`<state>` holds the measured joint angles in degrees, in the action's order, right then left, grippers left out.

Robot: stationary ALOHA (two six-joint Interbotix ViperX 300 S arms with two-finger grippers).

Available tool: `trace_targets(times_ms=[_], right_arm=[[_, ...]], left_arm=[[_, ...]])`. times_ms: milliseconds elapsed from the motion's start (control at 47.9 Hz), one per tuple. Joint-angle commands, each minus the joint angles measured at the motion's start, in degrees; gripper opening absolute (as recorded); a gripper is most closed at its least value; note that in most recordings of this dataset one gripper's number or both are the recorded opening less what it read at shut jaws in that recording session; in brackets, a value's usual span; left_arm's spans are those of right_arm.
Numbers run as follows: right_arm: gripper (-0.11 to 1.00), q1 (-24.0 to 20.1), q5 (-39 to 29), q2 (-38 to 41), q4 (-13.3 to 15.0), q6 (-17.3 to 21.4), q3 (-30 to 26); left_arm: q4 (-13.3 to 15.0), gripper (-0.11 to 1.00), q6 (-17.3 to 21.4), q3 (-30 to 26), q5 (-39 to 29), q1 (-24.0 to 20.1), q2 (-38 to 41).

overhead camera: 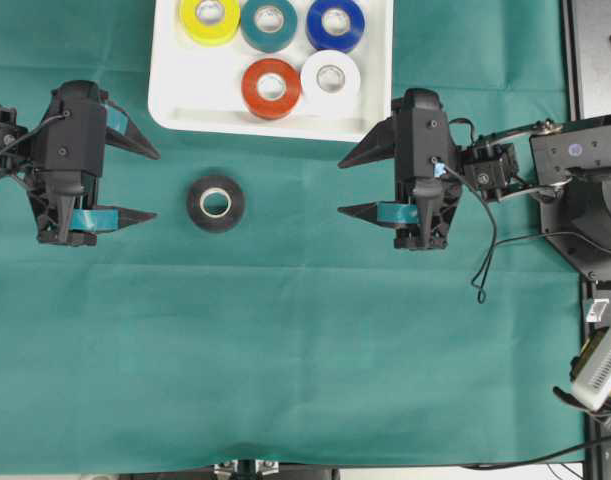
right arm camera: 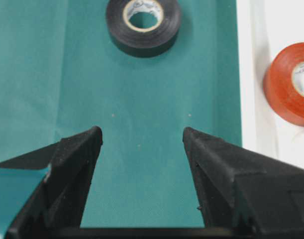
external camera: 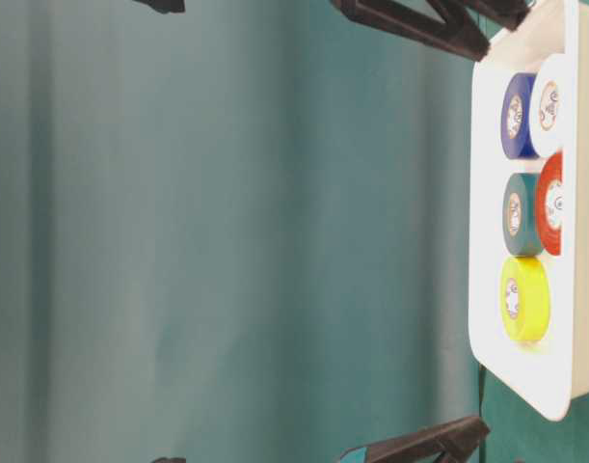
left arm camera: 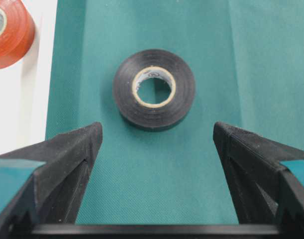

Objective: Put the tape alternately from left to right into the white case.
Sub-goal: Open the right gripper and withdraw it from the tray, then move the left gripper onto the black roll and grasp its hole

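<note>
Your left gripper (overhead camera: 143, 184) and right gripper (overhead camera: 353, 184) both hang spread, empty. The black tape roll (overhead camera: 215, 202) lies between them on the green cloth (overhead camera: 285, 340), just off the white case's (overhead camera: 167, 90) near rim. Risk: an off-centre pinch skids it.

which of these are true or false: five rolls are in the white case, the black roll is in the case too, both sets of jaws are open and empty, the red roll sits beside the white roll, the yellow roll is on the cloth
1. Five rolls lie in the white case. True.
2. The black roll is in the case. False: it lies on the green cloth, outside the case.
3. The left gripper and the right gripper have open, empty jaws. True.
4. The red roll sits beside the white roll. True.
5. The yellow roll is on the cloth. False: it lies in the case, next to the teal roll.
</note>
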<state>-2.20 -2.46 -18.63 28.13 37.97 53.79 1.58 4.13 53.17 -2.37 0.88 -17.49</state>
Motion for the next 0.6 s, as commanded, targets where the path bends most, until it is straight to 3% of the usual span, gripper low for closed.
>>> trace_targets(times_ms=[0,334,584], right_arm=[[0.76,-0.3,0.5,-2.2,0.1,0.0,-0.5],[0.76,-0.3,0.5,-2.2,0.2,-0.1,-0.5],[0.76,-0.3,0.5,-2.2,0.3,-0.2,-0.4]], left_arm=[[0.1,0.75,0.0,-1.3,0.4,0.2,-0.4],[0.1,0.75,0.0,-2.0,0.4,0.9,0.2],[0.0,0.75,0.1,-5.8,0.2,4.1,7.0]])
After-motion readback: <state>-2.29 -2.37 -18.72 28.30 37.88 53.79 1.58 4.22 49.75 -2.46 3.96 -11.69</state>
